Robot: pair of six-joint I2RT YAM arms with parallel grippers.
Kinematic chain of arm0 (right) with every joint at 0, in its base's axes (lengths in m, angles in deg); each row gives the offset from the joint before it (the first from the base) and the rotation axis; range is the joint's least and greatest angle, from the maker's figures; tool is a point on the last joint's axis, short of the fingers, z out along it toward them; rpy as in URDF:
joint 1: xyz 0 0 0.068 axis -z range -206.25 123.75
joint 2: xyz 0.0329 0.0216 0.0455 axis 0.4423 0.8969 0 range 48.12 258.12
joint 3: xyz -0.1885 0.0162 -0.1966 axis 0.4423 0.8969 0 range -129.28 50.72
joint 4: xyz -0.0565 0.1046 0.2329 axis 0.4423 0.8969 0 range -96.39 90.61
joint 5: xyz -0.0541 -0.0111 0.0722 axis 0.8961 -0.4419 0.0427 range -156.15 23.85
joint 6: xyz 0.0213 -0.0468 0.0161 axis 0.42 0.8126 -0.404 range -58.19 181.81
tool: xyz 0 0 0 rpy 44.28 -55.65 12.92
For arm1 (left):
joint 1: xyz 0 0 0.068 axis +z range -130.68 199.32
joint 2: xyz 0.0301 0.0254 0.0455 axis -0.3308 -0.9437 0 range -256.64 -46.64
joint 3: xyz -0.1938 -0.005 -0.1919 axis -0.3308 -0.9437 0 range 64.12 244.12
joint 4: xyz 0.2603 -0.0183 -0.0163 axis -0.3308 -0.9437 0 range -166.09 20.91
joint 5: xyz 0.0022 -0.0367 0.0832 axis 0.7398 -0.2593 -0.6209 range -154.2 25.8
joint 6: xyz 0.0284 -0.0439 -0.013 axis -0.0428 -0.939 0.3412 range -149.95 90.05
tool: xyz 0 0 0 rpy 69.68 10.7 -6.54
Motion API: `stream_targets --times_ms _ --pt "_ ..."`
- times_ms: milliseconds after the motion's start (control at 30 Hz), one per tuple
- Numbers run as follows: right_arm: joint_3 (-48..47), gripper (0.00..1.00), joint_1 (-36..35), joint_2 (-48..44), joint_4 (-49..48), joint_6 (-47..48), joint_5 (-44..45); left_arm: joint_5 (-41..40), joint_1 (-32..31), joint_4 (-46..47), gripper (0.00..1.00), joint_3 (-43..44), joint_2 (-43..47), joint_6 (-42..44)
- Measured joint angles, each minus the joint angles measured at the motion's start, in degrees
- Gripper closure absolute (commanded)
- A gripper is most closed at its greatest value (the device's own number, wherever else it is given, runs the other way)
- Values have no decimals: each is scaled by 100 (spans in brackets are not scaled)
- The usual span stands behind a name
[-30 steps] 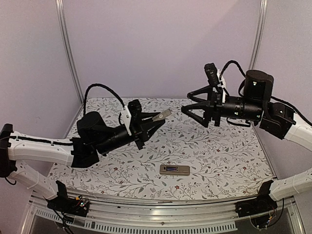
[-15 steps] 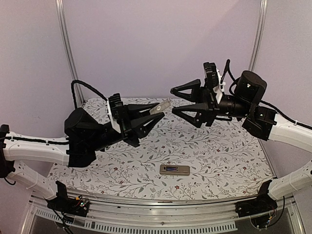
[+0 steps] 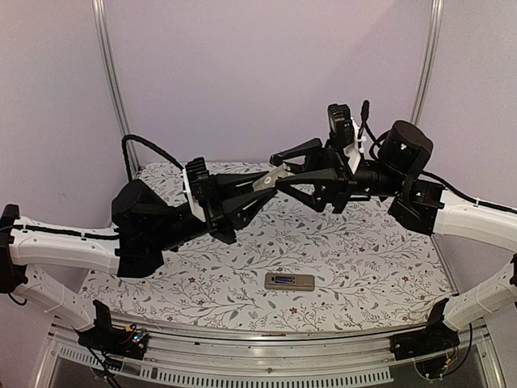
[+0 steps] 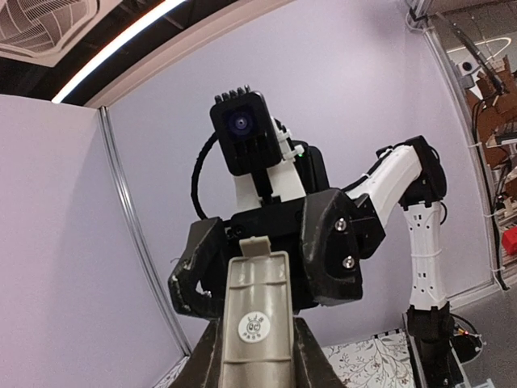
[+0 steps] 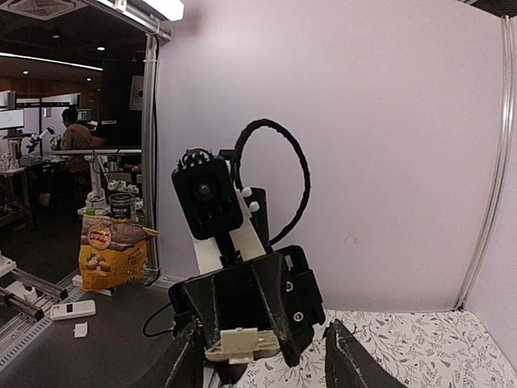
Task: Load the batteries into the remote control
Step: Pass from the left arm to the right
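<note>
The remote control (image 3: 290, 281) lies flat on the floral table near the front centre, grey-tan back up, with a dark open patch at its left end. No loose batteries show. My left gripper (image 3: 265, 184) is raised and shut on a thin grey-tan cover plate (image 3: 272, 178) with a round sticker and a latch tab, which also shows in the left wrist view (image 4: 257, 323). My right gripper (image 3: 281, 170) is open, its fingers above and below the plate's free tip and closing on it. In the right wrist view the tab end (image 5: 242, 346) sits between my open fingers (image 5: 187, 364).
The floral table top (image 3: 363, 259) has metal rails along its front edge (image 3: 266, 339) and pale lavender walls behind. Both arms meet in mid-air above the table's back centre.
Both arms have moved and are now closer together. The left gripper has carried the plate up, and the right gripper has moved left so that its open fingers now straddle the plate's tip.
</note>
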Motion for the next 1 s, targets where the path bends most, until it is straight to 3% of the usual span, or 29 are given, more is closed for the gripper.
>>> stream_targets --times_ms 300,467,500,600,667,800,1000 --pt "0 80 -4 81 -144 -212 -142 -35 -13 46 85 0 0 22" --pt "0 87 -2 98 -186 -258 -157 -94 -15 48 85 0 0 31" --pt "0 90 0 101 -190 -262 -160 -111 -15 48 80 0 0 33" --pt "0 90 0 103 -186 -275 -160 -144 -15 35 31 0 0 39" --pt "0 91 -2 103 -144 -295 -151 -157 -17 -13 12 0 0 85" --pt "-83 92 -2 101 376 -243 94 -348 -44 -286 9 -11 50 205" --pt "-1086 95 -7 105 2546 -96 1606 -1421 -98 -894 12 -190 426 601"
